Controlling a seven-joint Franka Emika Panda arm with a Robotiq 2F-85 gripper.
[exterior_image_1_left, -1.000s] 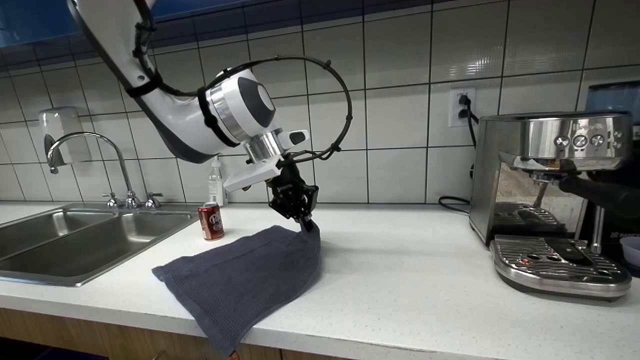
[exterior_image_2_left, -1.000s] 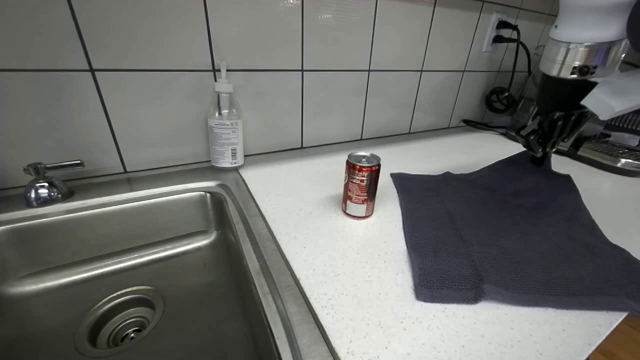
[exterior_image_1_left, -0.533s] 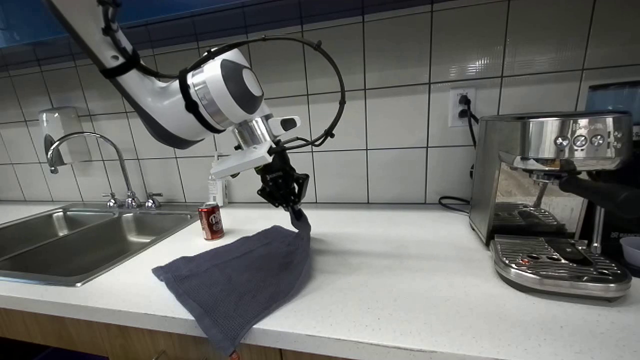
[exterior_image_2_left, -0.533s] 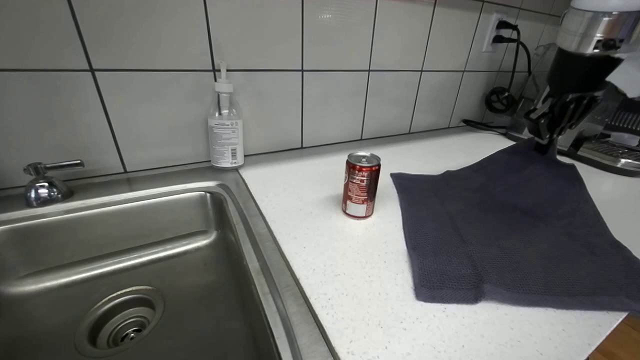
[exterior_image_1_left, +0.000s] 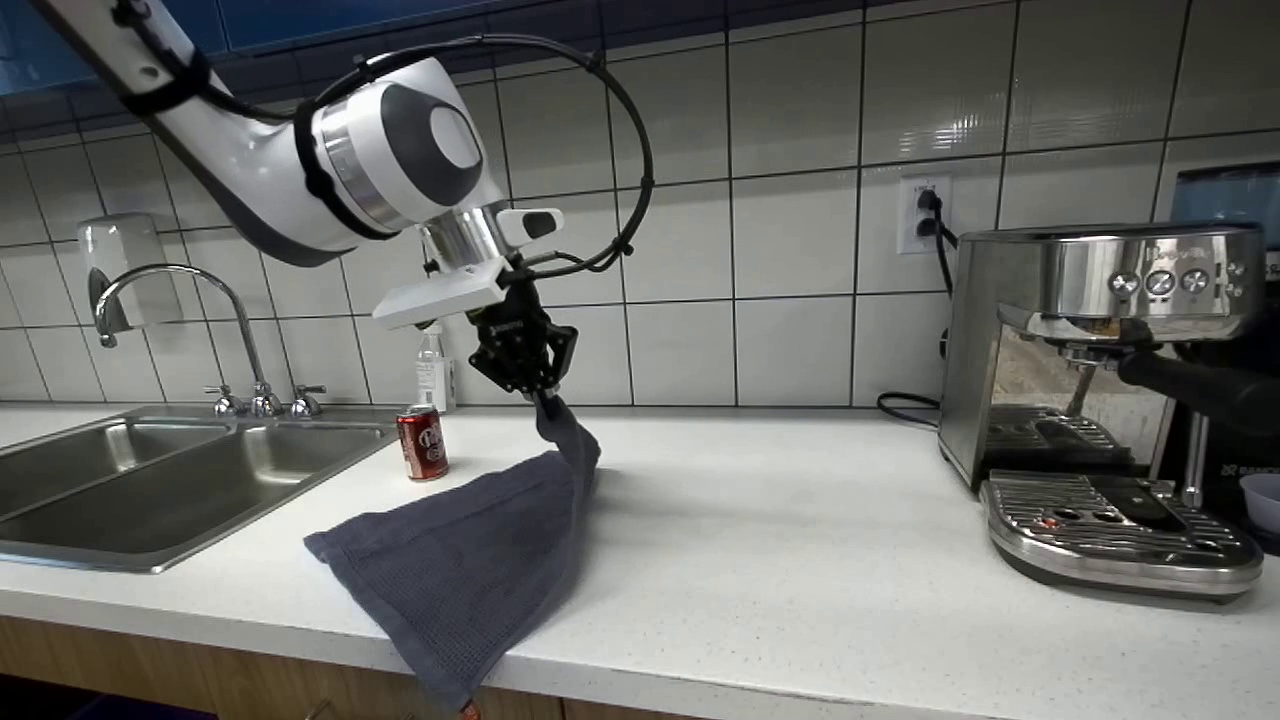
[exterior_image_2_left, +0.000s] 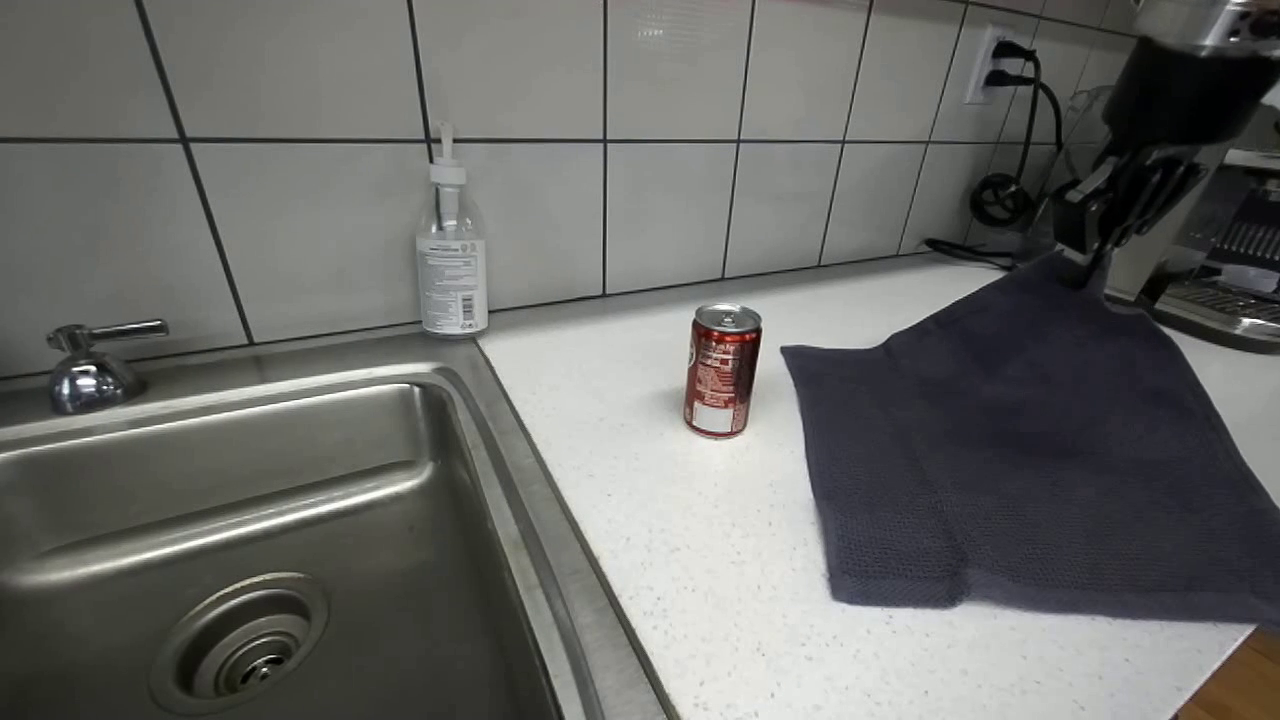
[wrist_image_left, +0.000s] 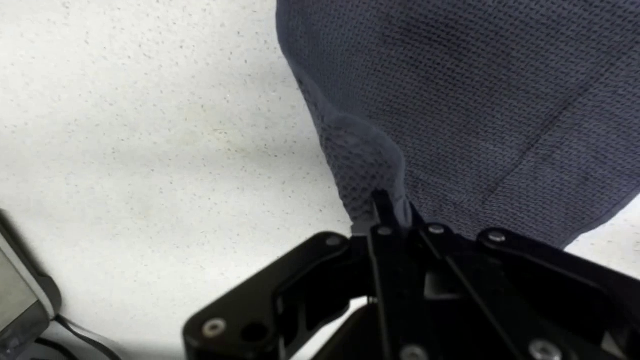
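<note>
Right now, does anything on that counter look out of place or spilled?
One corner of the towel hangs over the front edge of the counter, looking askew; the pincer grips another part. No obvious spill.

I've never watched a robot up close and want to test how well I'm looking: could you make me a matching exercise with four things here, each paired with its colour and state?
Column one
1. the gripper
2. the cloth
3. the soda can
4. the coffee machine

Column two
A. shiny and silvery
B. dark bluish, partly raised off the counter
C. black, clamped shut
D. red, standing upright

Right pairs: 1-C, 2-B, 3-D, 4-A
</note>
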